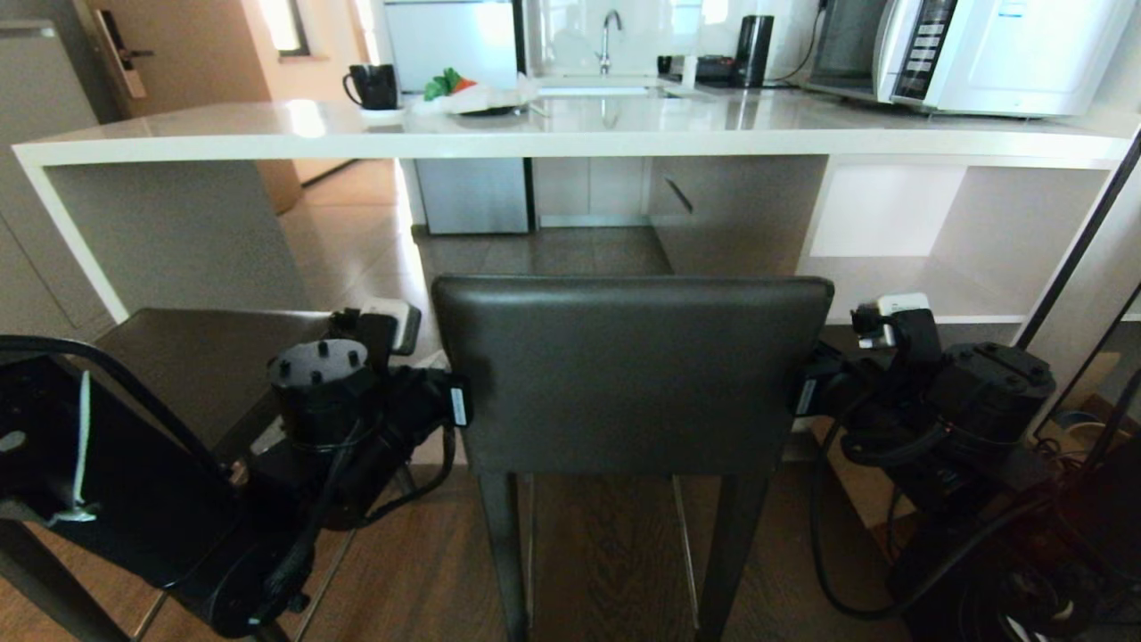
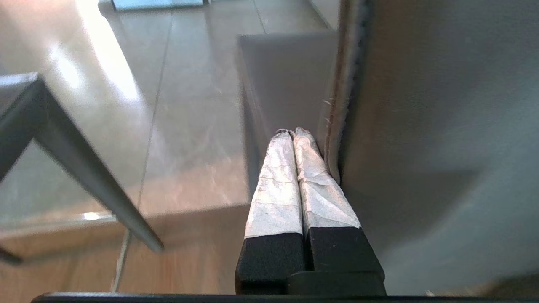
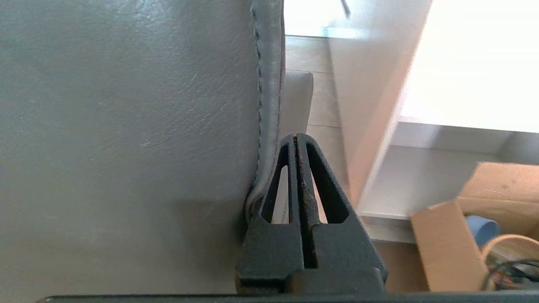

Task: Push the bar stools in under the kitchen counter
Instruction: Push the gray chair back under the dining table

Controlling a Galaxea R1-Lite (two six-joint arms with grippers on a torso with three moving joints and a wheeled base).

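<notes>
Stool (image 1: 624, 374) short of counter edge (image 1: 570, 147)

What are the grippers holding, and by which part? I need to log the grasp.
Nothing is clamped. The left gripper and right gripper, both shut, press the two side edges of the bar stool's backrest.

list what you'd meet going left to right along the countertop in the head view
black mug → plate of food → sink tap → black kettle → white microwave, all on the kitchen counter
</notes>
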